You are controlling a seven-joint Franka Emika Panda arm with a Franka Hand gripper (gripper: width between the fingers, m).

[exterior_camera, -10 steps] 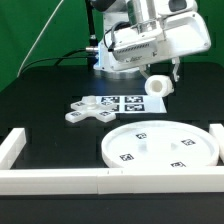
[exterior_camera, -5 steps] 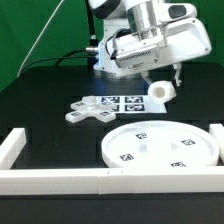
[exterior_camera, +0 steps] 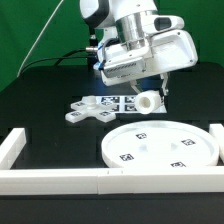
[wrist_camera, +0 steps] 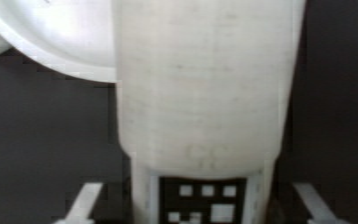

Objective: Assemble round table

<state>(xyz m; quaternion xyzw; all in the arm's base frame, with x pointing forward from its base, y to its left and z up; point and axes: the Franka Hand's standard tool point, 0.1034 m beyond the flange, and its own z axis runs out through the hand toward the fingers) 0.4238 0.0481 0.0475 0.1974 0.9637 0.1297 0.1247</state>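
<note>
My gripper [exterior_camera: 154,93] is shut on the short white cylinder leg [exterior_camera: 147,101] and holds it in the air, above the table just behind the round disc [exterior_camera: 160,147]. In the wrist view the leg [wrist_camera: 202,90] fills the middle, with its tag near my gripper [wrist_camera: 201,205]. A finger [wrist_camera: 91,205] shows on each side. A curved part of the disc [wrist_camera: 51,40] shows behind the leg. The cross-shaped base [exterior_camera: 88,111] lies flat on the black table, toward the exterior view's left of the leg.
The marker board [exterior_camera: 118,102] lies behind the cross base, partly hidden by the leg. A long white border rail [exterior_camera: 60,180] runs along the front, with a side piece [exterior_camera: 12,148] at the exterior view's left. A green backdrop stands behind.
The arm has moved toward the exterior view's left and lower, carrying the leg from beside the marker board's right end to just behind the disc.
</note>
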